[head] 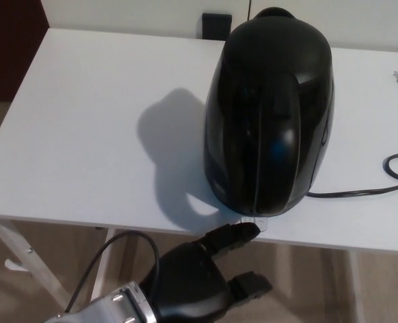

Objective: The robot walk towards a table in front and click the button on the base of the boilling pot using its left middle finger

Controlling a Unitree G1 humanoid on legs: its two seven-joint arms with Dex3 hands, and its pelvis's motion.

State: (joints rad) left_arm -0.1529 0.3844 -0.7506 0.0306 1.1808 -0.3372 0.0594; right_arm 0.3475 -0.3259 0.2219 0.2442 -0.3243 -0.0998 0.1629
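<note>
Views: a single head view; no second view, so no shared region.
Position: above the near edge of the white tabletop (85,134), on the robot's head.
Direction: angled steeply down and forward, across the tabletop toward its far edge and the wall behind.
Proximity: close; the black boiling pot (269,111) fills much of the upper right.
Lower frame: the left hand (199,279) enters from the bottom left, below the tabletop's near edge, with floor beneath it.
Right margin: a black cord (360,190) runs off the frame.
Left margin: the tabletop's left edge and a dark strip beyond it show.
</note>
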